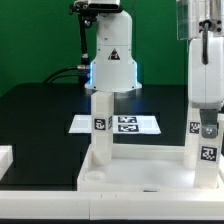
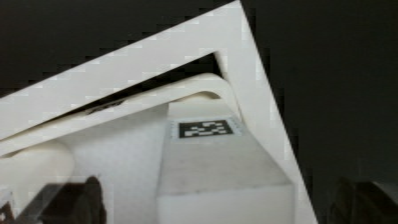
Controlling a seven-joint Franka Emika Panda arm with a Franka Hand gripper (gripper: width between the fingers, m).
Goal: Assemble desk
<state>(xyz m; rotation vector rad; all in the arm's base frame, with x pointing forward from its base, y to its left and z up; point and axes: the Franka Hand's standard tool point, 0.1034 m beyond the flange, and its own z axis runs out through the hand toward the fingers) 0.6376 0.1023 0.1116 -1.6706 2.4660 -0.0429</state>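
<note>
Checking in from the remote station. The white plastic rimmed tray-like desk top (image 1: pixel 130 178) sits upside down on the black work surface, closest to the exterior camera. Three white peg legs with black-and-white tags stand upright in it. One leg (image 1: pixel 100 120) is in the tray's corner on the exterior view's left, and the other two legs are in the corners on the exterior view's right. By my count that's about three quarters of the way, with one leg left to fit, assuming it takes four.

The hand (image 1: pixel 206 122) is down on a right-side leg, above the tray. It's open, not clamped on that leg, though the fingers blur into the leg. The wrist view only gives me a close-up of the tagged leg (image 2: pixel 210 150) against the tray rim (image 2: pixel 160 60).

What I can't make out:
- A white bit (image 1: pixel 4 156) beyond the tray's left end is mostly out of frame. It may be a spare part.
- The thin flat marker board (image 1: pixel 125 123) lies behind the tray.
</note>
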